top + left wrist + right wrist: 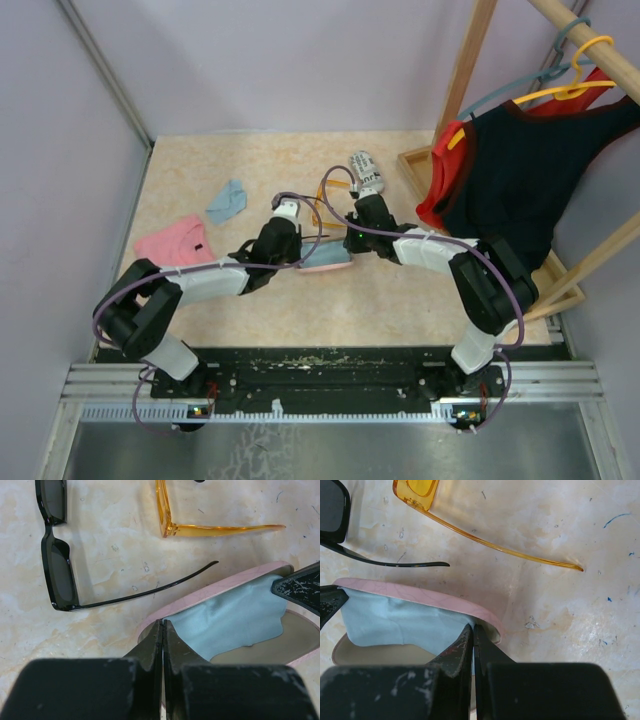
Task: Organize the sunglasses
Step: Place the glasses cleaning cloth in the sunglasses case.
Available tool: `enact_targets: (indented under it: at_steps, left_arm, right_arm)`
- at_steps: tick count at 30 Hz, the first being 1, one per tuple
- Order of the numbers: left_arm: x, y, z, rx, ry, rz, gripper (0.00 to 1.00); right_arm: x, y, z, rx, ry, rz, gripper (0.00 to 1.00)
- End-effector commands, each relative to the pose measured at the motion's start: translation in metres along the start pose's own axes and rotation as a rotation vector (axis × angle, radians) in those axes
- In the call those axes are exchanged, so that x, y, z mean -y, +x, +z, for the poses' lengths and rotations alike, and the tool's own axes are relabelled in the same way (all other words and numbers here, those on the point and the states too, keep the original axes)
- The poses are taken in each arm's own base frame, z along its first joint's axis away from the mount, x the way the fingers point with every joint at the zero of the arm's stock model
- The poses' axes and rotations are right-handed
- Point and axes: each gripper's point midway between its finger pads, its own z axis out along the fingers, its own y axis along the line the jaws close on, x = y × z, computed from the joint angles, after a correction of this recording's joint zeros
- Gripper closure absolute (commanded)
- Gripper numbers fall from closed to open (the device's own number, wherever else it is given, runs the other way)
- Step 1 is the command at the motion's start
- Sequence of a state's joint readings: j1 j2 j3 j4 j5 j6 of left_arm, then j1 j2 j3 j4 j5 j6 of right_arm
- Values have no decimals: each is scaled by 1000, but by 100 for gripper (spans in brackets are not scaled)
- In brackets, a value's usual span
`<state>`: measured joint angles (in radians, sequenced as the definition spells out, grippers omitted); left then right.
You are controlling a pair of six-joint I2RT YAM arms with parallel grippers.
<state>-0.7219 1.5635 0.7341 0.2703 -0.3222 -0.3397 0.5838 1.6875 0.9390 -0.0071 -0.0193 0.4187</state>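
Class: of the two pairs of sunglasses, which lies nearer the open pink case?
The black-framed pair with dark lenses: its arm tip nearly reaches the rim of the pink case, while the orange translucent pair lies farther off.

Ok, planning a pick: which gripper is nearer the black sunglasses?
Left. The left gripper sits at the pink case, beside the black sunglasses; the right gripper is at its opposite end.

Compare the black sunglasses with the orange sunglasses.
The black sunglasses have an opaque frame; the orange sunglasses have a translucent one. The black pair's lenses are dark, the orange pair's yellow. The black pair's arm is thinner than the orange pair's. Both lie on the table with an arm unfolded, outside the pink case.
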Motion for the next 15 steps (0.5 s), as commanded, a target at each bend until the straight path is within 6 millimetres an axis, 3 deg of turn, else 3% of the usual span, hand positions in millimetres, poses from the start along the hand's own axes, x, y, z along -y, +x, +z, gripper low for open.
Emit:
enact_targets:
  at_steps: [1,15]
  left_arm:
    - [-3,-2,2,21,-4,-4,99]
    - [-5,-2,2,27,-12,-8,99]
  right_arm:
    - [-8,-39,-13,116,-25,-1,100]
    - [-8,-40,-14,124,-24,3,100]
